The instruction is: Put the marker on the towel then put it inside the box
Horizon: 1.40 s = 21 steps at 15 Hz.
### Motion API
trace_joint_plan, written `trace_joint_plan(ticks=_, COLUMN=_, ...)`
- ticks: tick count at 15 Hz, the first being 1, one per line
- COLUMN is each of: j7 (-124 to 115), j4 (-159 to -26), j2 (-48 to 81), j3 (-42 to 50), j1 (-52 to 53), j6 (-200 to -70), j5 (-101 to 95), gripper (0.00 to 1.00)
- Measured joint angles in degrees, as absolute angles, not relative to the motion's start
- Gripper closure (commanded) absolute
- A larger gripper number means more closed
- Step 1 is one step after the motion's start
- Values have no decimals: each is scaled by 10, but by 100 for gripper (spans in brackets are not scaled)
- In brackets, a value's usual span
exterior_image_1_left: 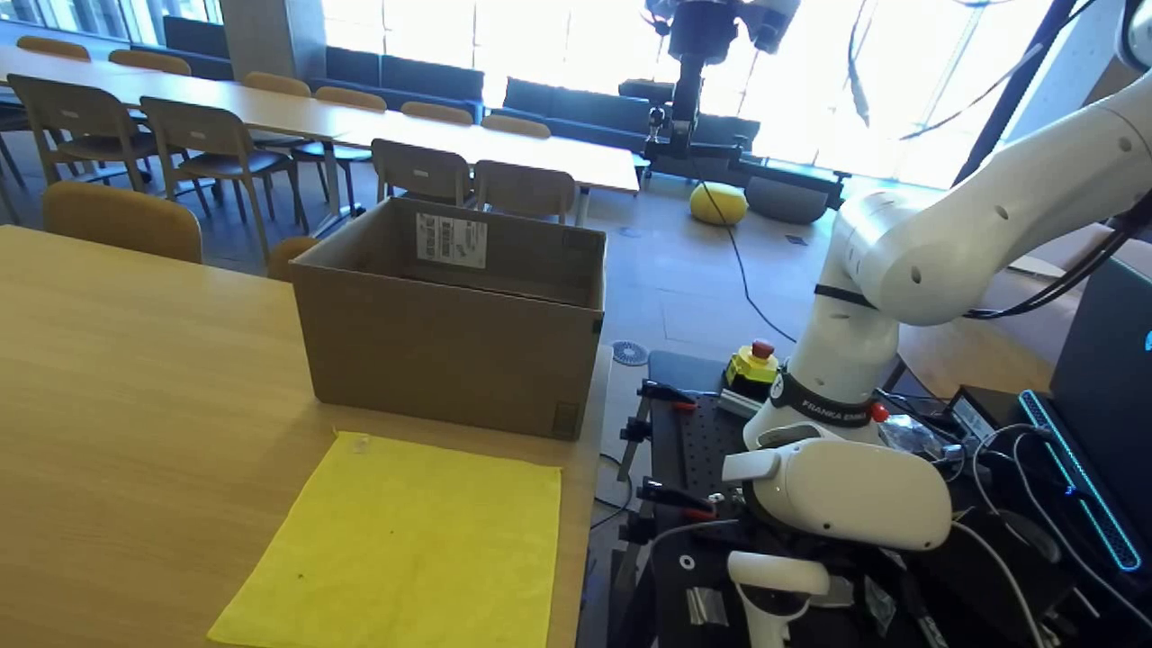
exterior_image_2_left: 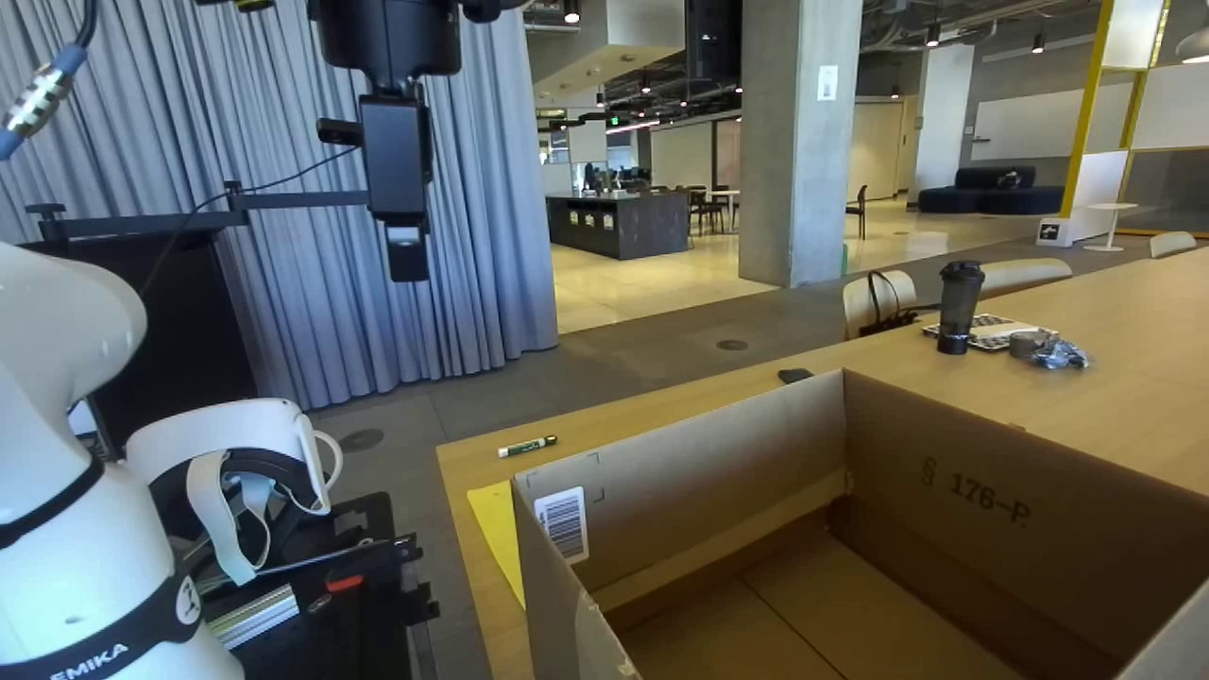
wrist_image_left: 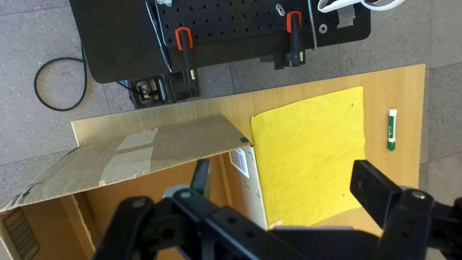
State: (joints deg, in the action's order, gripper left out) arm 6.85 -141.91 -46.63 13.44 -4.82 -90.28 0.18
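The marker (wrist_image_left: pixel 392 130), green and white, lies on the tabletop beyond the towel's far edge from the box. It also shows on the table (exterior_image_2_left: pixel 527 447) past the box in an exterior view. Flat on the table is the yellow towel (wrist_image_left: pixel 306 155), right beside the cardboard box (exterior_image_1_left: pixel 450 346). The box stands upright with its top uncovered, and its inside (exterior_image_2_left: pixel 689 501) looks bare where visible. My gripper (wrist_image_left: pixel 281 173) hangs well above the table, jaws wide apart with nothing between them. In both exterior views the gripper (exterior_image_2_left: pixel 408 260) is high up, away from the marker.
The table's edge (wrist_image_left: pixel 325 82) runs beside the robot's black stand (wrist_image_left: pixel 231 32). On the stand sit a white headset (exterior_image_1_left: pixel 846 490) and an emergency stop button (exterior_image_1_left: pixel 754 364). A dark bottle (exterior_image_2_left: pixel 959 307) and a phone (exterior_image_2_left: pixel 795 375) are farther along the table.
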Motion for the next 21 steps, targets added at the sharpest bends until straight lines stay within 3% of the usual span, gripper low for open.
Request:
trace_joint_plan(ticks=6, j7=73, j4=-1366, j2=-379, j3=107, j1=-30, j6=-945, j5=2, gripper=0)
trace_joint_plan(ticks=21, j7=90, j4=-986, j2=89, j3=6, j1=14, j6=-1032, j5=2, gripper=0)
